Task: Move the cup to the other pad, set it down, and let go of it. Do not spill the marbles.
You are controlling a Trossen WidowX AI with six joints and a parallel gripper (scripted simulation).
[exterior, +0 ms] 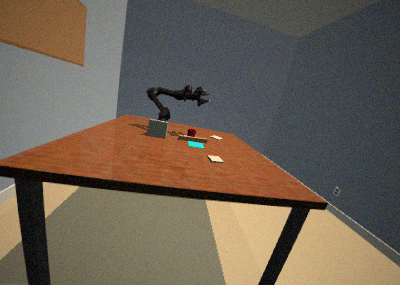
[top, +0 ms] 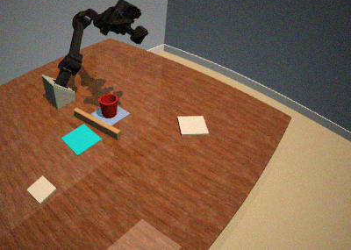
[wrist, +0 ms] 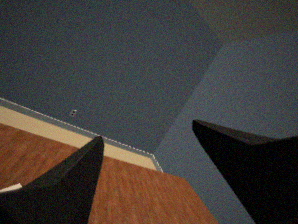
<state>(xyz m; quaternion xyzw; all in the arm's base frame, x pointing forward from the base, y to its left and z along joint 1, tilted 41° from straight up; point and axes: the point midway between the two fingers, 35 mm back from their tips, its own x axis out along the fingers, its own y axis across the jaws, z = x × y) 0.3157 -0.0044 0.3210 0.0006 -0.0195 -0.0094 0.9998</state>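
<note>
A red cup (top: pixel 108 105) (exterior: pixel 192 132) stands upright on a pale blue pad (top: pixel 122 117). A cyan pad (top: pixel 81 139) (exterior: pixel 196 144) lies in front of it, beyond a wooden bar (top: pixel 96 123) (exterior: pixel 192 139) that lies between the two pads. My gripper (top: pixel 141 33) (exterior: pixel 204 98) (wrist: pixel 148 132) is open and empty. It hangs high above the table, well above and behind the cup, pointing out toward the far wall. The wrist view shows only the two dark fingers, the wall and the table's far edge. The marbles inside the cup are not visible.
The arm's grey base (top: pixel 57 92) (exterior: pixel 158 128) stands to the left of the cup. A beige tile (top: pixel 192 125) (exterior: pixel 216 137) lies to the right and another beige tile (top: pixel 41 189) (exterior: pixel 215 158) at the front left. A brown patch (top: pixel 142 238) lies near the front edge.
</note>
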